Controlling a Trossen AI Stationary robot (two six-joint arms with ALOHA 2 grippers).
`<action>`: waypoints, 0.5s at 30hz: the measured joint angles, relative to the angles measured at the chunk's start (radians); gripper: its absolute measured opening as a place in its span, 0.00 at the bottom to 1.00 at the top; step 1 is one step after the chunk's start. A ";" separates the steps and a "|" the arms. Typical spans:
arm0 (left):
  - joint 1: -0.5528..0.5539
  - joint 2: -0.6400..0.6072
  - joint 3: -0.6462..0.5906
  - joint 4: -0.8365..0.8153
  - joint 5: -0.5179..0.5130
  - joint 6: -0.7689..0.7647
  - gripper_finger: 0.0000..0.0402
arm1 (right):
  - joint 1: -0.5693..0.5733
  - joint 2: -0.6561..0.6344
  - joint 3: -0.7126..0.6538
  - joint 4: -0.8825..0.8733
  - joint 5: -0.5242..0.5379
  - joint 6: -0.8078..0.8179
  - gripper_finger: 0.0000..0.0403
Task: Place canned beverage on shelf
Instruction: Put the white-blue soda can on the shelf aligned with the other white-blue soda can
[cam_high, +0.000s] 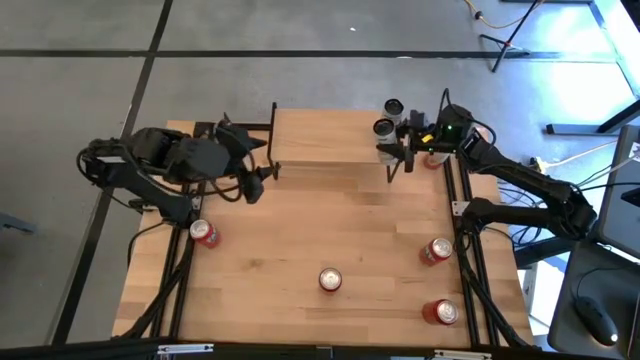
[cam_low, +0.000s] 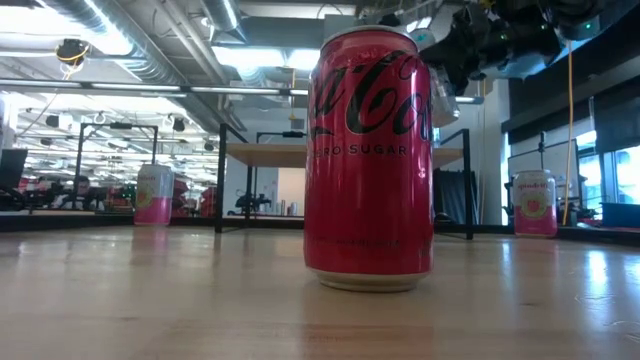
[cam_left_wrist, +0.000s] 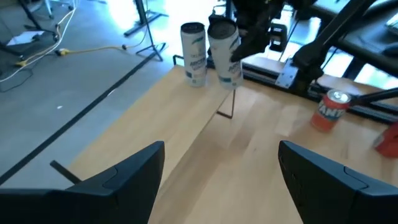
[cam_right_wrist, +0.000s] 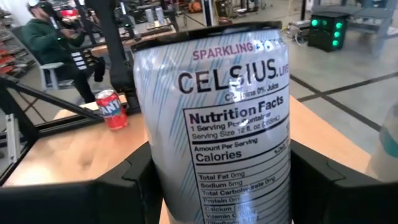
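The shelf (cam_high: 330, 138) stands at the table's far edge, seen lengthwise in the left wrist view (cam_left_wrist: 205, 155). A white Celsius can (cam_high: 392, 106) stands on its right end. A second Celsius can (cam_right_wrist: 217, 124), also visible from above (cam_high: 383, 127), is upright over the shelf's right end, with my right gripper (cam_high: 393, 150) shut on it. I cannot tell whether its base touches the shelf top. My left gripper (cam_high: 255, 185) is open at the shelf's left end, its fingers (cam_left_wrist: 124, 180) wide apart with nothing between them. My right gripper pinches the Celsius can's round side wall (cam_right_wrist: 155, 174) between its two fingers (cam_right_wrist: 121, 183), one on each side, below the can's top half. The fingers come about level from the table's right side. The can stays upright, label toward the wrist camera.
Red cans stand on the table at the left (cam_high: 205, 232), near middle (cam_high: 330, 280), right (cam_high: 437, 250) and near right (cam_high: 442, 312). Another red can (cam_high: 435, 158) is under the right arm. A person sits beyond the table (cam_right_wrist: 43, 34).
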 joint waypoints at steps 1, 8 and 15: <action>0.005 0.009 0.000 0.004 0.000 0.000 0.75 | -0.010 0.000 -0.009 0.016 -0.007 -0.005 0.57; 0.028 0.057 -0.001 0.004 0.002 -0.010 0.75 | -0.050 0.001 -0.069 0.153 -0.047 -0.003 0.57; 0.038 0.062 -0.001 0.004 -0.004 -0.066 0.75 | -0.051 0.013 -0.130 0.245 -0.019 -0.022 0.57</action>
